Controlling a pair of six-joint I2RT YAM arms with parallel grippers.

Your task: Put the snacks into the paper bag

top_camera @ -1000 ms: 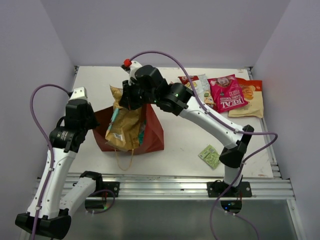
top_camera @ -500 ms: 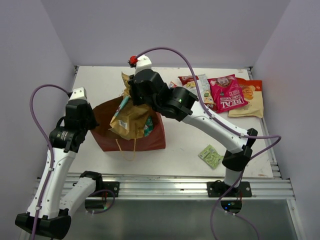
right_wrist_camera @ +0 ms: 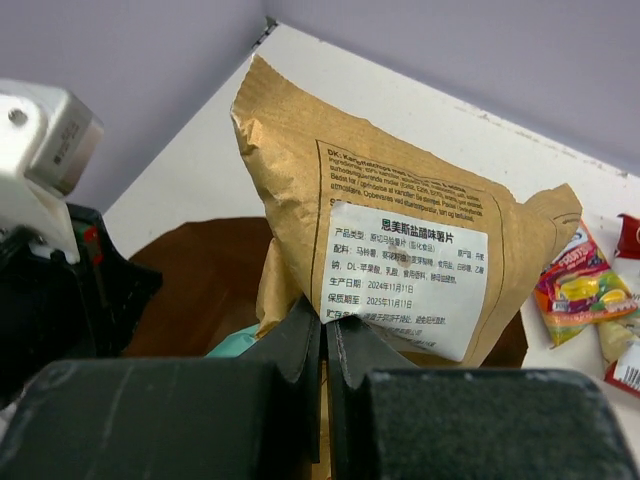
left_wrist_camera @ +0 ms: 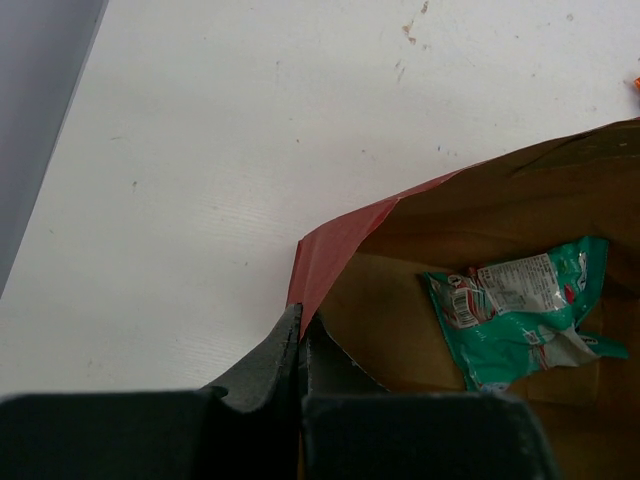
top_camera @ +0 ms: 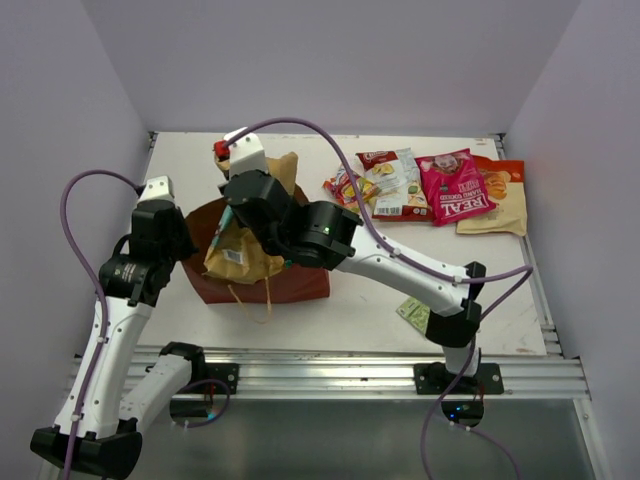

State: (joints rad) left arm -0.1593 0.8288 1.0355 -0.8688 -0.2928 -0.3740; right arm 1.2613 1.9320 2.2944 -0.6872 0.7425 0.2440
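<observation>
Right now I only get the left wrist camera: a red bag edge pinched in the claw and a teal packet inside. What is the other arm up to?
Observer: The right claw is shut on a tan kraft pouch, holding it at the mouth of the paper bag.
Operator: Is the pouch inside yet?
Observer: Only partly, it seems. From above, its lower end sits in the bag's mouth and its top sticks out.
Operator: Any snacks waiting outside?
Observer: Yes. A pink-red packet lies with others at the far right of the table, and a small green sachet lies alone nearer the arms' bases.
</observation>
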